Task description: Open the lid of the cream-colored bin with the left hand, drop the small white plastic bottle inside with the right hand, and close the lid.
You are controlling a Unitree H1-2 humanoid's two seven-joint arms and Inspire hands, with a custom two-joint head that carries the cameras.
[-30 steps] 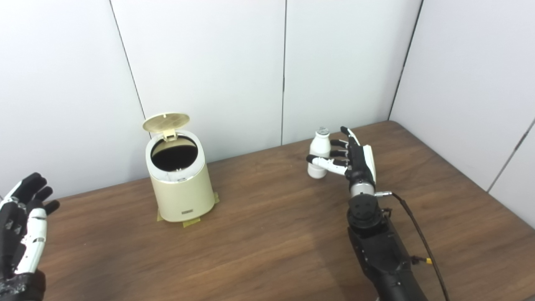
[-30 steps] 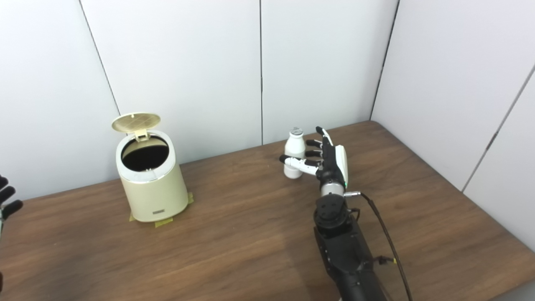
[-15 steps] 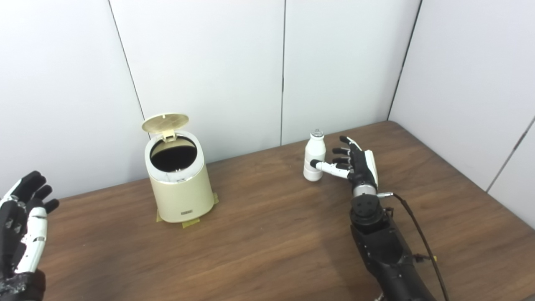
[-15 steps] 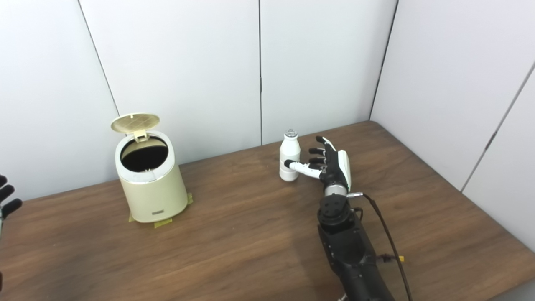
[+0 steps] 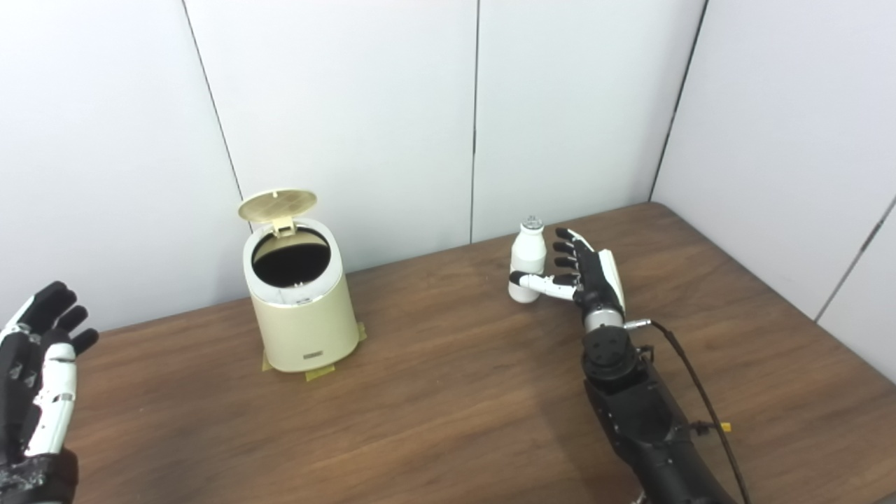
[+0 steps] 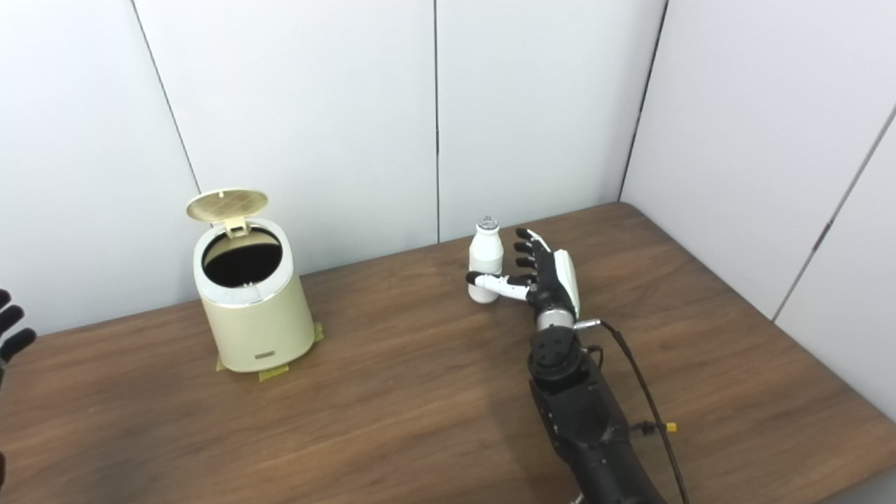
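Note:
The cream-colored bin (image 5: 306,325) stands at the table's back left with its round lid (image 5: 278,205) tipped up and its dark inside showing. The small white plastic bottle (image 5: 530,250) stands upright on the table near the back wall. My right hand (image 5: 591,280) is open just to the bottle's right. Its thumb reaches across the front of the bottle's lower part, and its fingers are spread beside the bottle's upper part. My left hand (image 5: 38,371) is open at the far left edge, well away from the bin, holding nothing.
The bin sits on yellow tape tabs (image 5: 320,373) stuck to the brown wooden table (image 5: 434,406). White wall panels close the back and the right side. A black cable (image 5: 693,385) runs along my right forearm.
My right hand has shifted left, closer to the bottle, with the thumb now further across its front. The bottle slid slightly left. The bin, lid and left hand are almost unchanged.

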